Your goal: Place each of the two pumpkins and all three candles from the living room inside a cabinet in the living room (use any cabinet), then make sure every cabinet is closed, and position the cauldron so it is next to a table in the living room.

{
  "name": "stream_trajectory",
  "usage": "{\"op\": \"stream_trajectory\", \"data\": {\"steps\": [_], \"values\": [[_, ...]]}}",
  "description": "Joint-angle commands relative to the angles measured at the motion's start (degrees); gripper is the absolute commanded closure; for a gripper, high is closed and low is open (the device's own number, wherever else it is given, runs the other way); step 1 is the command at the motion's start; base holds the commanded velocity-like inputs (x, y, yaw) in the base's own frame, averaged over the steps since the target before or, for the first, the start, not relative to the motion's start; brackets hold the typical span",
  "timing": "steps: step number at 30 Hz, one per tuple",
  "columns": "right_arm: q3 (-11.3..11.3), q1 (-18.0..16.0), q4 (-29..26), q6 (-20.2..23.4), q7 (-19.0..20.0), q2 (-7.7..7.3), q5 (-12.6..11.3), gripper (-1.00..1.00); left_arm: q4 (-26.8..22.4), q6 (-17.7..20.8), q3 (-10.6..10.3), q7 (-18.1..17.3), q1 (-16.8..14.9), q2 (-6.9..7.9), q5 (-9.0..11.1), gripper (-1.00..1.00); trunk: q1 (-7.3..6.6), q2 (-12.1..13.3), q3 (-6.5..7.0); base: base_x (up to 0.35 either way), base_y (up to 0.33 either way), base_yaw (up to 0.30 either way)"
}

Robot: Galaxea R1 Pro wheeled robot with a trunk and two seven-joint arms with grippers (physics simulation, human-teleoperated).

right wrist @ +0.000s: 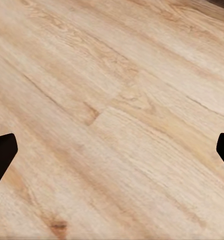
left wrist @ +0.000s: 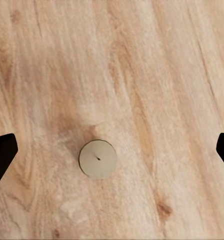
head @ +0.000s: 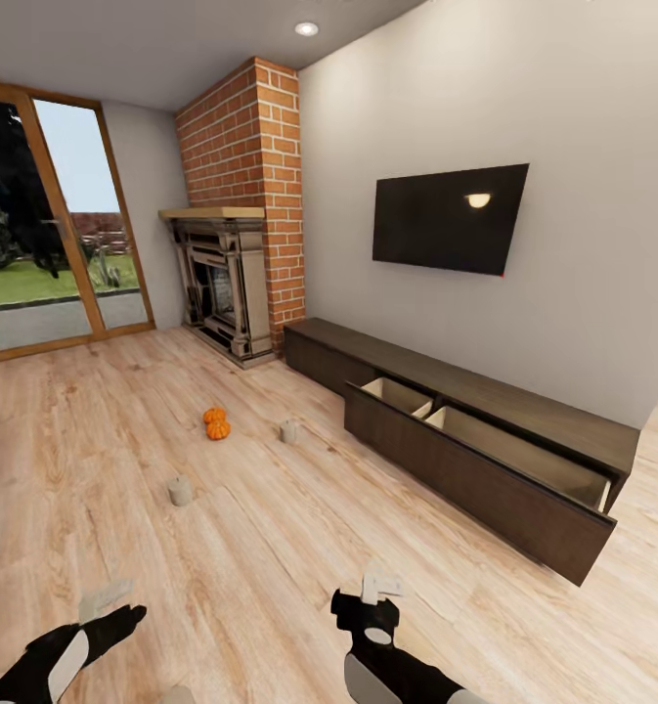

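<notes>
Nearest the camera, the robot's black-and-white left gripper (head: 109, 614) and right gripper (head: 375, 598) hang low over the pale wood-plank floor (head: 270, 548), each with its jaws spread wide and nothing between them; the left wrist view looks straight down on the round top of a short beige wax candle (left wrist: 98, 159) standing on the planks between the two dark fingertips (left wrist: 2, 152), untouched. Further out on the floor, a second squat beige candle (head: 180, 491) stands upright, with a third beige candle (head: 288, 431) beyond it and nearer the cabinet. Two small ribbed orange pumpkins (head: 216, 423) sit touching each other just left of that third candle, well apart from the grippers. Along the right-hand wall runs the long, low dark-brown wood-grain cabinet (head: 485, 435), its nearer wide front pulled out to show a pale beige divided interior, its farther front flush and closed. Above it a black flat-screen television (head: 450, 217) is mounted on the grey wall. At the far end rise a red-brick chimney (head: 245, 137) with a stone fireplace (head: 221, 288) and, to its left, a wood-framed glass patio door (head: 45, 225).
</notes>
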Motion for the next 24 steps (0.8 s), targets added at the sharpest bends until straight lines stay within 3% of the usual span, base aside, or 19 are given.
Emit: {"op": "stream_trajectory", "data": {"steps": [1,3,15,18,24], "values": [[0.5,-0.1,0.0,-0.5,-0.3,-0.02,-0.6,-1.00,0.4,-0.4,0.4,-0.2,0.0,-0.06,0.2,-1.00,-0.01,0.0,-0.05,0.003,0.000,0.004],[0.5,-0.1,0.0,-0.5,-0.3,0.02,-0.6,-1.00,1.8,-3.1,0.4,0.2,0.0,-0.13,0.2,-1.00,-0.01,0.0,-0.05,0.001,0.000,0.130],[0.7,0.0,0.0,-0.4,-0.2,0.07,-0.8,-1.00,4.3,-6.4,0.3,0.5,0.1,-0.43,0.1,-1.00,-0.01,0.0,-0.05,-0.073,0.121,0.254],[0.7,0.0,0.0,-0.4,-0.2,0.05,-0.8,-1.00,5.5,-9.6,0.2,0.5,0.1,-0.53,0.1,-1.00,-0.01,0.0,-0.06,0.151,0.053,0.234],[0.7,0.5,-0.1,-0.3,-0.2,-0.02,-0.8,-1.00,6.8,-11.2,0.2,0.5,0.1,-0.57,0.1,-1.00,-0.01,0.0,-0.08,0.291,-0.065,0.057]]}}
